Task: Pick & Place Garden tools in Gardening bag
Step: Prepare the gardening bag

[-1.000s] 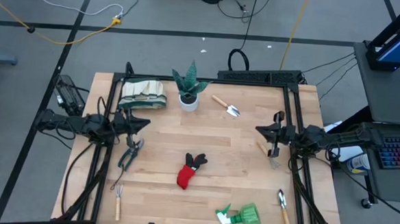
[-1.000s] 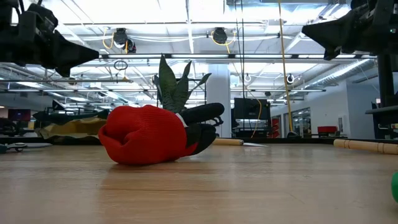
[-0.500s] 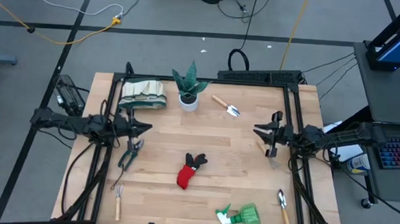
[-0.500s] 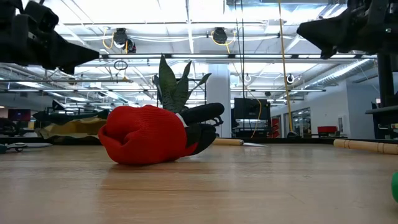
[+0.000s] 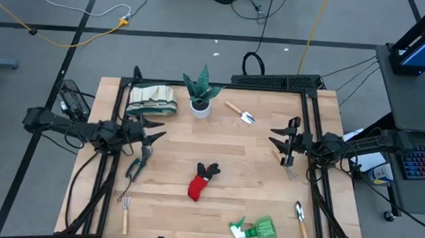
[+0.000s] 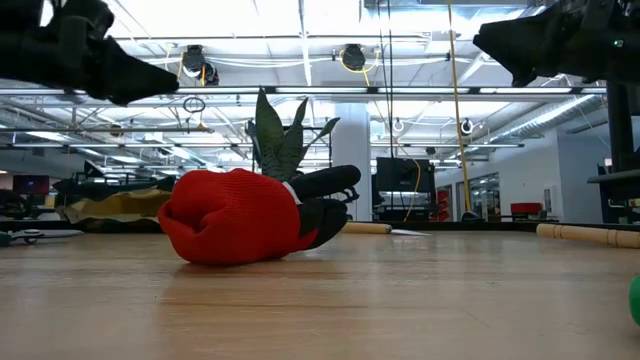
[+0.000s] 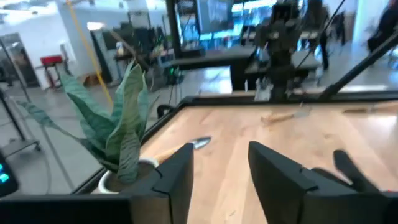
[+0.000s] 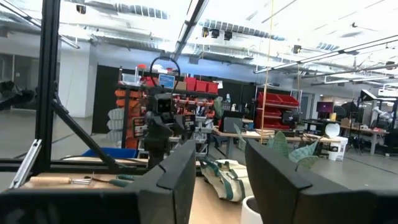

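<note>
No writing on any tool or on the bag is legible from where I stand.

The gardening bag (image 5: 151, 100) lies slumped at the table's far left corner, soft beige fabric with dark green trim, its long side running along the far edge. Beside it stands a spiky green plant (image 5: 201, 89) in a white pot.

The left gripper (image 5: 155, 133) hovers above the table's left side, just in front of the bag, fingers (image 7: 177, 177) spread apart and holding nothing. The right gripper (image 5: 275, 138) hangs over the right side, fingers likewise parted and empty.

Grey pruning shears (image 5: 138, 162) lie near the left gripper, blades pointing away from the front edge. The knitted red-and-black glove (image 5: 202, 180) sits mid-table, its black fingers aimed at the far right. A wooden-handled trowel (image 5: 240, 111) lies diagonally by the pot, blade towards the right. A small fork (image 5: 126, 211) rests at the front left, prongs pointing away from the front edge. Another trowel (image 5: 301, 222) lies front right, and the green spray bottle (image 5: 254, 229) lies on its side at the front edge.
</note>
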